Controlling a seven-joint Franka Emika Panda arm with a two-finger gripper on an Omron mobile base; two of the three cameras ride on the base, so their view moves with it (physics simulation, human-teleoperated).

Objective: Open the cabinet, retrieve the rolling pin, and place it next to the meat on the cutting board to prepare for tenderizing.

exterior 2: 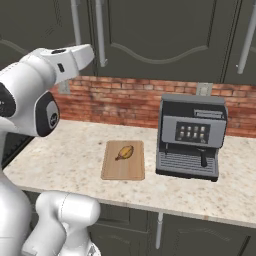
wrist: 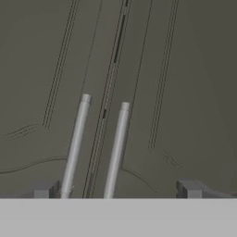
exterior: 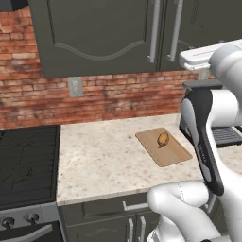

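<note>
So the dark charcoal wall cabinet (exterior: 99,35) with the raised arched panel door is closed right now, both of its doors flush, with the two long silver bar handles (wrist: 75,146) running side by side along the seam where the doors meet. In the hand view the camera is looking straight at those doors and the two-finger gripper (wrist: 118,189) is wide open, one dark fingertip (wrist: 45,189) on each side of the handle pair, holding nothing. Can't really tell how close the tips are to the door face, but they're not touching the handles.

Down on the speckled beige stone countertop (exterior: 99,160), the flat light-tan wooden cutting board (exterior 2: 123,160) sits roughly mid-depth, just beside the left side of the grey espresso machine (exterior 2: 191,135), which stands toward the back edge against the red brick backsplash (exterior 2: 125,102). The small oval golden-brown meat (exterior 2: 124,152) lies on the board's back half, closer to the wall than to the front edge.

From the left base view, a black stovetop (exterior: 28,165) borders the countertop's left edge. The white arm (exterior 2: 30,95) reaches up toward the cabinet.
</note>
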